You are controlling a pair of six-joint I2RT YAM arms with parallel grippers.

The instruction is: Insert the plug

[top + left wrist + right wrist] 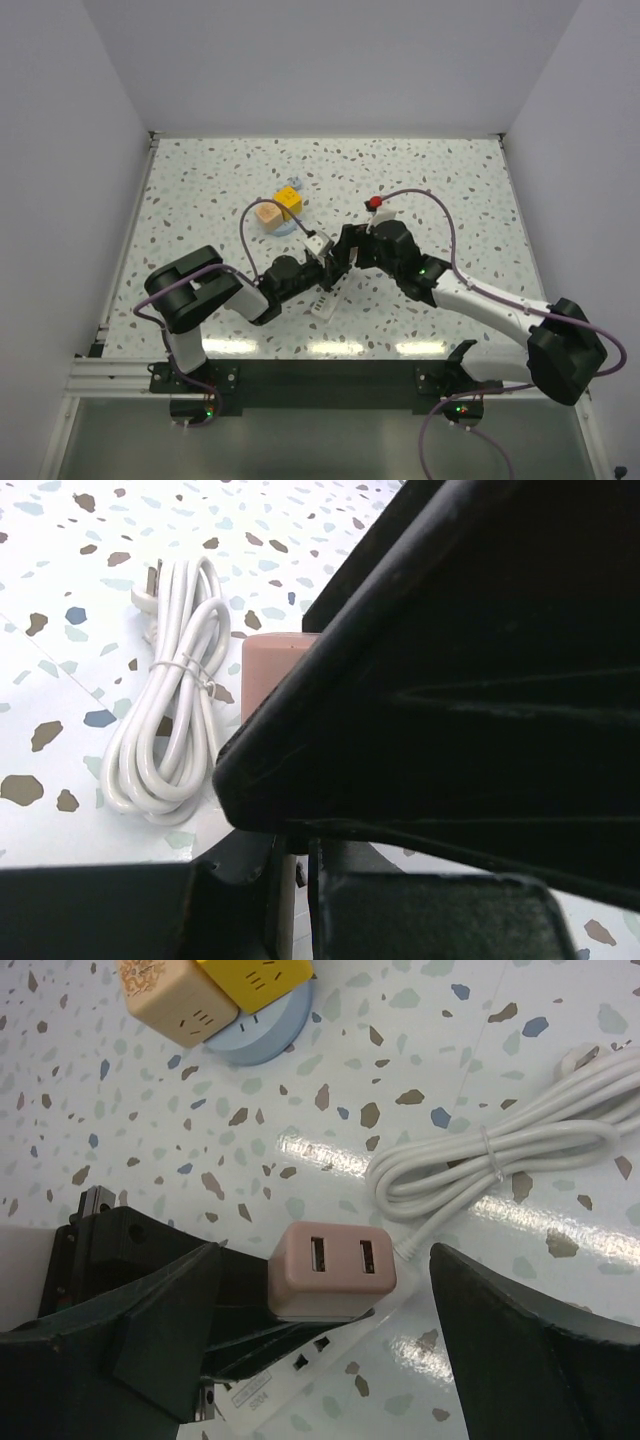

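The plug was found near the middle of the table, raised above the speckled surface between the two arms. In the right wrist view it was seen as a dusty-pink box lying on its side. Its long axis ran across that picture from left to right, with the right end set slightly lower. The face bearing two small slots side by side was turned up towards the right wrist camera. A thin white cord left the power strip beneath the plug and was gathered behind it in a flat coil bound by a tie.

The left gripper was closed tight, and the plug was pinched in it. A dark finger of that gripper was seen reaching in from the left and passing under the pink body. In the left wrist view only a strip of the plug was visible past one black finger.

The right gripper was spread wide, with one finger to each side of the plug and a clear gap left on both sides. Nothing was held by it.

A white power strip was seen flat on the table just beneath the plug, and its sockets were partly hidden. Well apart, towards the far side, a peach cube and a yellow cube were seen touching each other on a pale blue round base.
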